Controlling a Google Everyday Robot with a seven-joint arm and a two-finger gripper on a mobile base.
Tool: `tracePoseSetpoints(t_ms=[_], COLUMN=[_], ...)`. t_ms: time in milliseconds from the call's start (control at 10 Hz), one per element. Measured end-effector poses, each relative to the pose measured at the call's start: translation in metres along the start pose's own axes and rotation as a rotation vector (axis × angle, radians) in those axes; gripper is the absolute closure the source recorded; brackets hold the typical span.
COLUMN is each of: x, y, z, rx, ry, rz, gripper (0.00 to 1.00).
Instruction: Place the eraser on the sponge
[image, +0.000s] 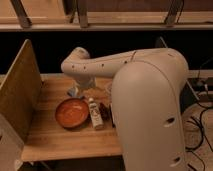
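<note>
Gripper (76, 91) well above table at far side of orange bowl (72, 113), open/shut can't tell; eraser not seen, prob. light, stiff, grippy, so pinch across narrow width, mid-length.

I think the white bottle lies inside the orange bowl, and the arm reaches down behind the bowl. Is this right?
Not quite. The camera view shows the white bottle lying on the table beside the orange bowl, not inside it. The rest holds: the arm reaches down behind the bowl, its gripper well above the table there.
</note>
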Motion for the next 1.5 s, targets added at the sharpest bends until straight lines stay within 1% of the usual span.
tracePoseSetpoints(t_ms=[900,1200,1400,1500], x=[0.0,0.006,0.015,0.019], y=[-0.001,-0.009,-0.022,-0.031], z=[0.0,0.004,0.009,0.013], rx=[0.0,-0.005,0.003,0.004], ry=[0.0,-0.013,-0.008,-0.005], rz=[0.001,0.055,0.092,0.122], gripper=[0.2,0.2,0.2,0.2])
